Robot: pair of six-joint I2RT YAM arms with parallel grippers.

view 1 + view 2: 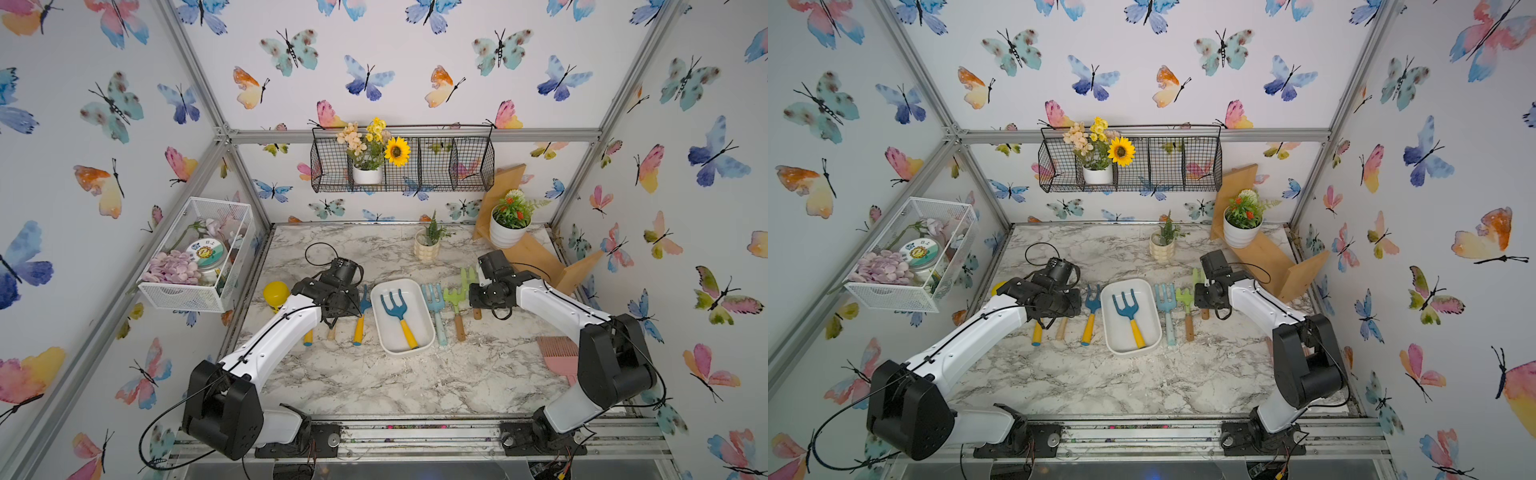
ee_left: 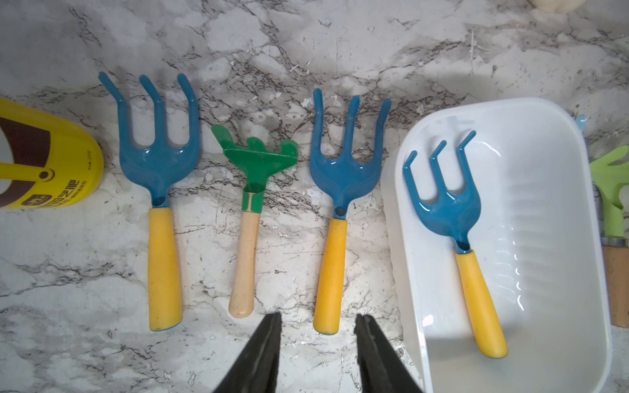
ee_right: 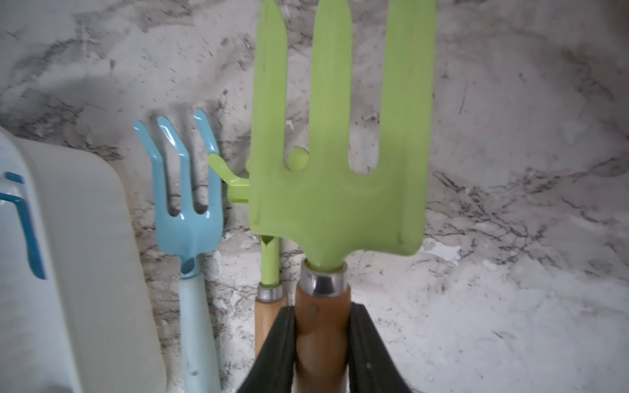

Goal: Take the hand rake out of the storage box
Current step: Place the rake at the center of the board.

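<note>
A blue hand rake with a yellow handle lies inside the white storage box at the middle of the marble table. Its tines point toward the far edge and its handle slants to the box's near right corner; it is not yet lifted out. The left gripper hovers empty, its pincer apart, over the handle ends of two matching blue rakes and a small green rake, lined up between the box and a yellow canister by the left edge. The right gripper is clamped on the wooden handle of a green fork, just behind its metal collar. That hold appears to keep the head raised clear of the table, beside a pale blue rake. Every tool points its handle at the near edge, seemingly so either arm can take it from the robot's side; the left arm, empty and close by, looks better placed to reach into the box
</note>
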